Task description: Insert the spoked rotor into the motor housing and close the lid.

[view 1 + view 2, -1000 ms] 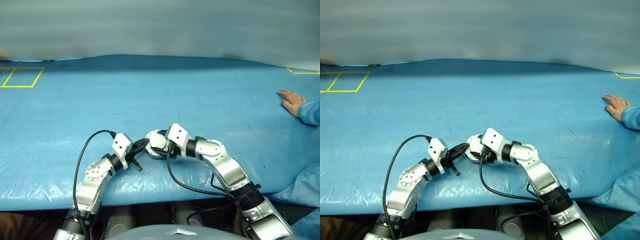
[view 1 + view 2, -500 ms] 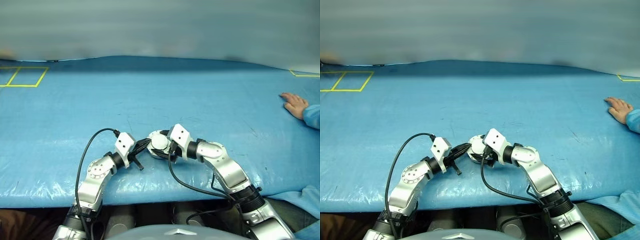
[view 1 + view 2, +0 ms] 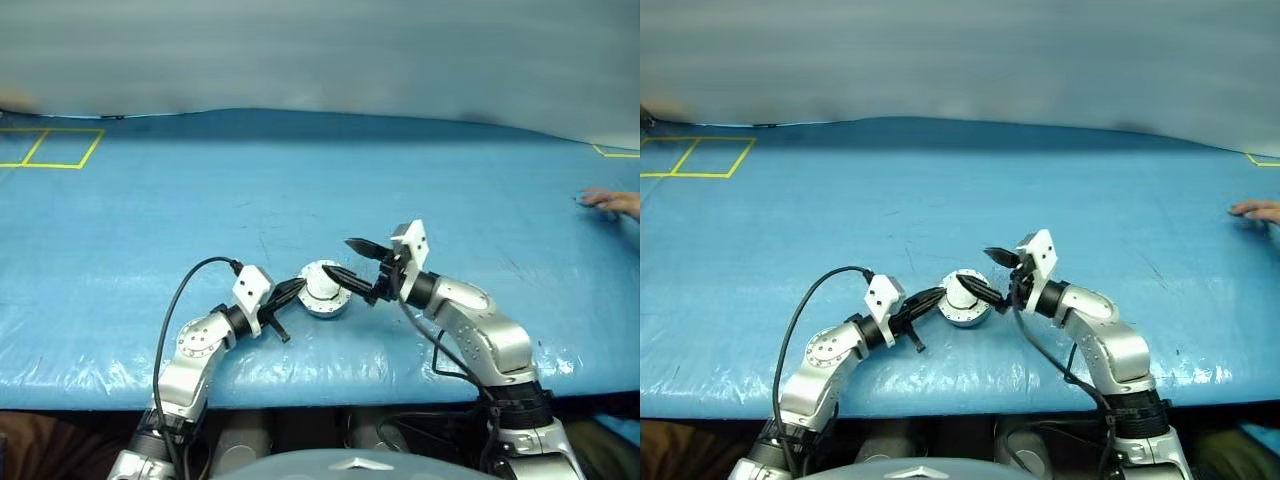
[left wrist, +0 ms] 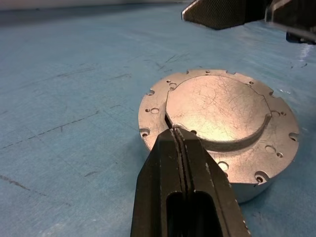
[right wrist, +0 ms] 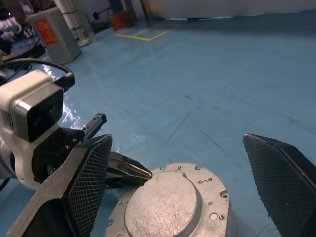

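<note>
The motor housing (image 3: 326, 303) stands on the blue table near its front edge, with the lid (image 4: 217, 106) lying flat on top, smooth grey face up. The spoked rotor is hidden. My left gripper (image 3: 295, 289) is shut, and its joined tips (image 4: 176, 131) rest against the left edge of the lid's raised disc. My right gripper (image 3: 341, 257) is wide open, just right of the housing and raised above it, its fingers (image 5: 89, 173) spread to either side of the lid (image 5: 163, 200) with nothing between them.
A person's hand (image 3: 612, 201) lies on the table at the far right edge. Yellow tape squares (image 3: 60, 148) mark the far left corner. A black cable (image 3: 185, 285) loops up from my left wrist. The table's front edge (image 3: 320, 385) runs beneath my arms.
My right gripper has let go of the housing's top, opened wide, rolled and drawn back up and to the right. The lid now lies uncovered. The left gripper has stayed put.
</note>
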Motion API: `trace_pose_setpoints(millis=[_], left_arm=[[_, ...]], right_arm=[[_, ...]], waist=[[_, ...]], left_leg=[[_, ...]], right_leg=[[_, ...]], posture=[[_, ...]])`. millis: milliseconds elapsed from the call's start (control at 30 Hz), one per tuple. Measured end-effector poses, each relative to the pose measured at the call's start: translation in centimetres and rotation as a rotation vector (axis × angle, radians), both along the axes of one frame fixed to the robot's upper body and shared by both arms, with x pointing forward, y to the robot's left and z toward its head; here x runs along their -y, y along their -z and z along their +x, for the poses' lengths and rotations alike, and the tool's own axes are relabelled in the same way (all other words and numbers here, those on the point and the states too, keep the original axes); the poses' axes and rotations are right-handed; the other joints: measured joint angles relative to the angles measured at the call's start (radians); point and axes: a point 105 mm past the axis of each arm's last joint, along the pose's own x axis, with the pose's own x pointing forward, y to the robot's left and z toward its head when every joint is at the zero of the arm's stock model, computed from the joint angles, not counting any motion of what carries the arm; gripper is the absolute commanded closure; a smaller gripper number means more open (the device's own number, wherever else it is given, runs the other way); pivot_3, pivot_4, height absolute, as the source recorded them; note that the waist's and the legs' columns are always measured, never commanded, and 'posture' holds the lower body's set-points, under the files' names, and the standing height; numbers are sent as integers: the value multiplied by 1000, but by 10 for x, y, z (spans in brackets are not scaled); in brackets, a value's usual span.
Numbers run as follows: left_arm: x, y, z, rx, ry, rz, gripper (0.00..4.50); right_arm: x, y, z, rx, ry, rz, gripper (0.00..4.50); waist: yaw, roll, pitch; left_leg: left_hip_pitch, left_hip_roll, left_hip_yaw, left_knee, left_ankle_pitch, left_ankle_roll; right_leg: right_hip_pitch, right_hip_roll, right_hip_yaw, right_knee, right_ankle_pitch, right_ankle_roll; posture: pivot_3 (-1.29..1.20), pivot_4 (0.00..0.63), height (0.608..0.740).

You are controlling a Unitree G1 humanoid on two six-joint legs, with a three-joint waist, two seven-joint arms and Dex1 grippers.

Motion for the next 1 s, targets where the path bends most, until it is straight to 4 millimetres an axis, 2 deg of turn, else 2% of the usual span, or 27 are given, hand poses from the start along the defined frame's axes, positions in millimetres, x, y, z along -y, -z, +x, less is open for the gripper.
trace_pose_setpoints(millis=[100,200,300,367,667,833,933,1000], left_arm=[[0,0,0,1,5,0,4500],[1,0,0,1,7,1,4500],[1,1,2,1,8,4,4500],[1,1,2,1,8,4,4500],[2,2,-1,11,11,8,4500],[3,2,-1,10,13,5,4500],[4,2,-1,10,14,4,4500],[4,2,-1,10,14,3,4500]], right_arm=[[24,3,2,-161,75,123,23],[34,11,-2,-292,108,209,23],[33,29,-10,-456,133,265,23],[32,34,-13,-507,140,279,23],[24,54,-24,-677,189,381,23],[19,59,-26,-711,182,409,23],[15,60,-27,-725,170,429,571],[13,63,-27,-743,169,443,1257]], waist=[[0,0,0],[0,0,0],[-2,1,0],[-3,1,0],[-2,2,0],[-3,4,-1],[-3,4,-1],[-3,4,-1]], left_leg=[[-1,0,0,0,0,0],[-1,0,0,-1,0,0],[-1,-1,-1,-1,0,0],[-1,-1,0,-1,0,1],[-3,-1,-2,-3,-1,2],[-5,-2,-2,-2,-3,5],[-5,-3,-2,-3,-3,5],[-5,-3,-2,-2,-3,5]], right_leg=[[0,-4,0,-1,2,-4],[0,-5,-1,-1,2,-4],[-1,-5,-1,-1,1,-2],[-1,-5,-1,-1,0,0],[0,-6,-3,-7,1,1],[2,-6,-4,-12,2,3],[2,-8,-4,-13,2,3],[1,-10,-4,-13,3,2]], posture=[[0,150,740],[0,150,740],[0,150,740],[0,150,740],[0,150,740],[0,150,740],[0,150,740],[0,150,740]])
